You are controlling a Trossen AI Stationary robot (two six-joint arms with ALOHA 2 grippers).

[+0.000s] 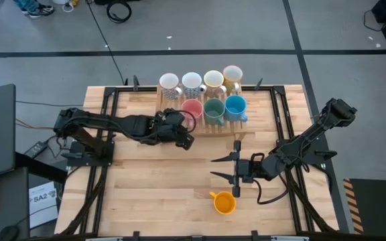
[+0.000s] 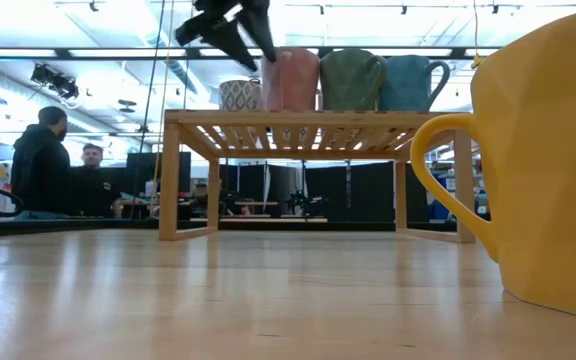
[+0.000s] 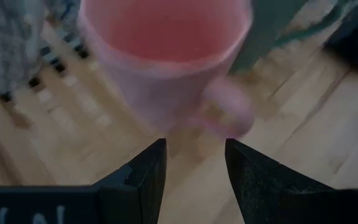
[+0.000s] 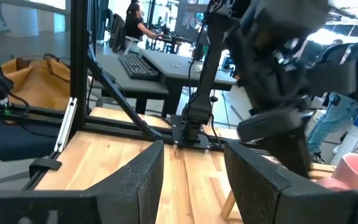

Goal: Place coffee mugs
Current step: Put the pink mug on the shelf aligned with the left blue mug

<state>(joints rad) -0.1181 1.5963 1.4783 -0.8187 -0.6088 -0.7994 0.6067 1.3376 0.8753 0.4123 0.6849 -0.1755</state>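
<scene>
Your right tool (image 1: pixel 235 169) hangs released and empty over mid-desk, with the orange mug (image 1: pixel 224 202) just beside it toward the desk's near edge, handle pointing left, far nearer than the released left tool (image 1: pixel 186 138).

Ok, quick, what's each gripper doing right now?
Left gripper: open, empty, just short of the pink mug.
Right gripper: open, holding nothing.
</scene>
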